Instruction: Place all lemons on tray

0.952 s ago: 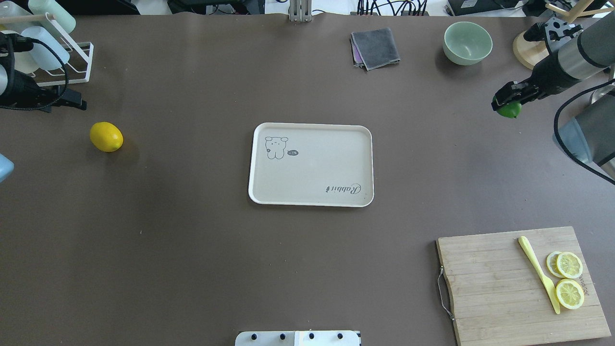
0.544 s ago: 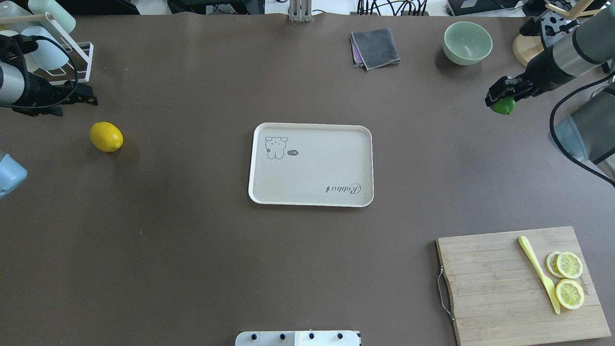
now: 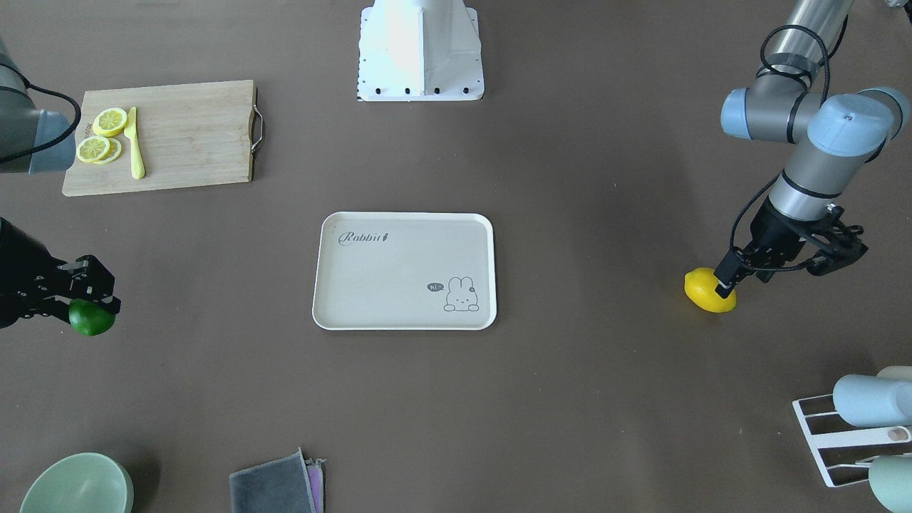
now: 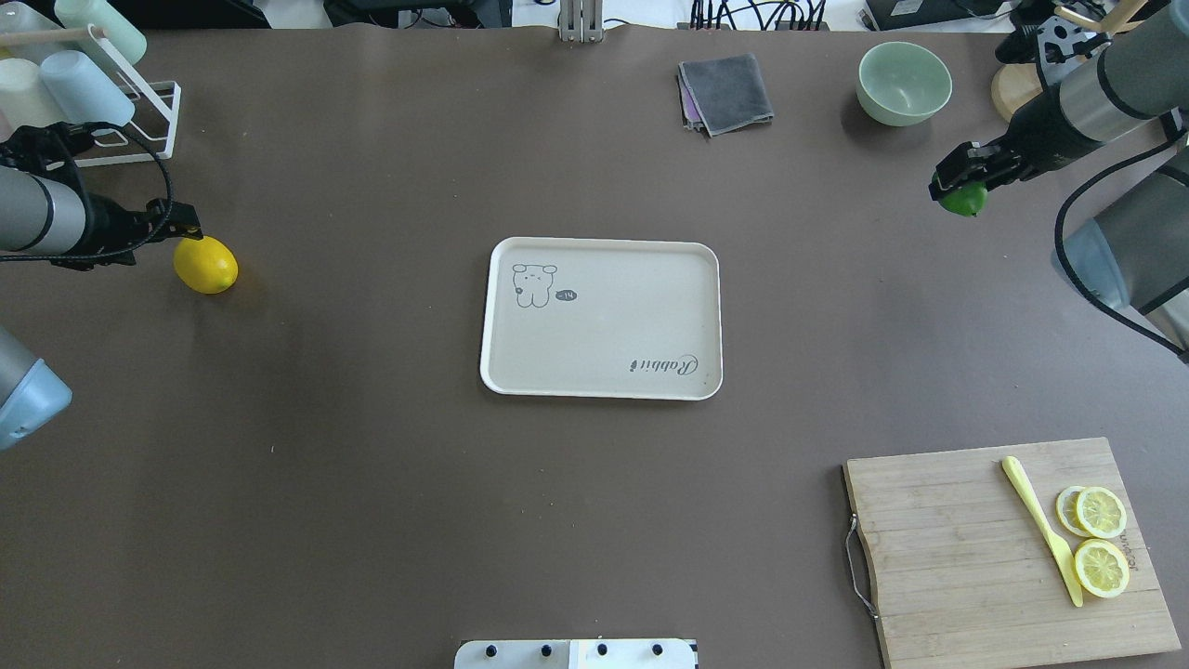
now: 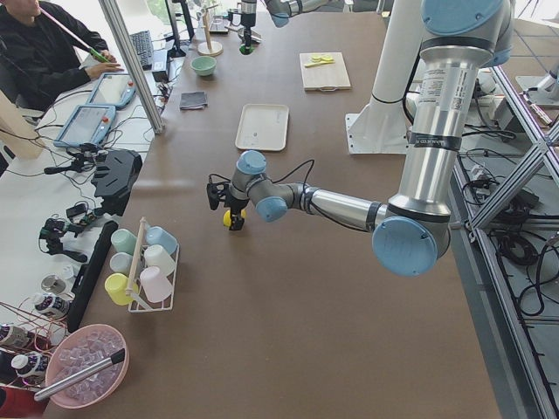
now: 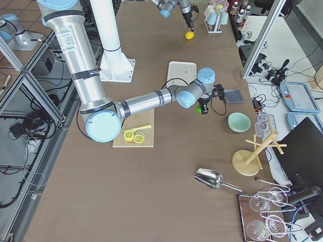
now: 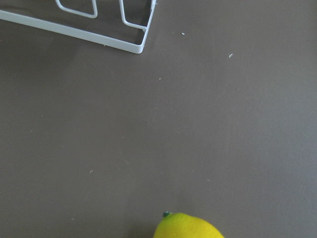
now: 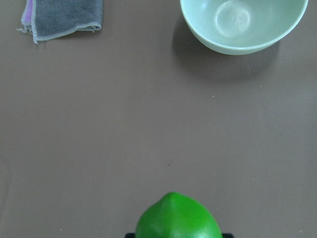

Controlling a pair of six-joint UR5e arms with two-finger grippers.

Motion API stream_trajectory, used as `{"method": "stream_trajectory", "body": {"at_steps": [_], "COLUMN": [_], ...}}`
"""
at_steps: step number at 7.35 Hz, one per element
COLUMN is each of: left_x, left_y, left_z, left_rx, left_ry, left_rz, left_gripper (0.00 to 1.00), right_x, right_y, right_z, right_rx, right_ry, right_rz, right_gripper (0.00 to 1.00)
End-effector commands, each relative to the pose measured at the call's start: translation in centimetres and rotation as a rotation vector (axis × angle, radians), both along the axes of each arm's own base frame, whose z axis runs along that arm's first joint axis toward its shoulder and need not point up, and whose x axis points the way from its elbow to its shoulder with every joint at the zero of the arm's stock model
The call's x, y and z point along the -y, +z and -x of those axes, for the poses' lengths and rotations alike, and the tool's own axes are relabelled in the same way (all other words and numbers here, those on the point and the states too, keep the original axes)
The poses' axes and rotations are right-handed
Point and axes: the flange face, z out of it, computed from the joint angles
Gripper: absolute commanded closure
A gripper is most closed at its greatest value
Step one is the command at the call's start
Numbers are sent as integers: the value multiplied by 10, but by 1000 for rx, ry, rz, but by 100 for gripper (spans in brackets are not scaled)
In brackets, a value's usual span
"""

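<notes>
A wide table (image 4: 372,520) covered in matt dark brown fills most views, evenly lit from above, with only soft, short shadows. Around it the floor (image 6: 30,212) is laid in reddish-brown tiles, with loose cables (image 6: 28,123) trailing over it. Slanted aluminium frame posts (image 5: 131,65) rise at the table's long edge. Beyond them stands a white side desk (image 5: 35,188). The brightness at its far end may be daylight, though no window shows clearly.

Tray (image 4: 604,325) central, left lemon (image 4: 205,265) near left claw (image 4: 186,226) — right lime (image 4: 963,200) in right claw (image 4: 957,184).
</notes>
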Motion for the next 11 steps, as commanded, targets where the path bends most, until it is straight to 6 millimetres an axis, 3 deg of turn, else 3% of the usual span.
{"method": "stream_trajectory", "body": {"at_steps": [1, 3, 7, 9, 10, 11], "left_x": [-11, -10, -11, -2, -1, -1], "left_y": [-8, -28, -9, -9, -10, -10], "left_z": [-18, -20, -37, -52, -53, -52], "left_rx": [-34, -65, -35, -23, -24, -22], "left_ry": [-13, -6, 0, -3, 0, 1], "left_rz": [30, 13, 40, 33, 32, 28], "left_gripper": [2, 2, 2, 2, 5, 18], "right_x": [0, 0, 1, -2, -10, -23], "right_y": [-1, 0, 2, -7, -21, -36], "right_z": [0, -1, -2, 1, 16, 36], "right_rx": [-5, -5, -16, -8, 13, 21], "right_ry": [3, 4, 14, 16, 27, 36], "right_rz": [-5, -4, -8, -13, 10, 16], "right_gripper": [100, 100, 100, 100, 100, 100]}}
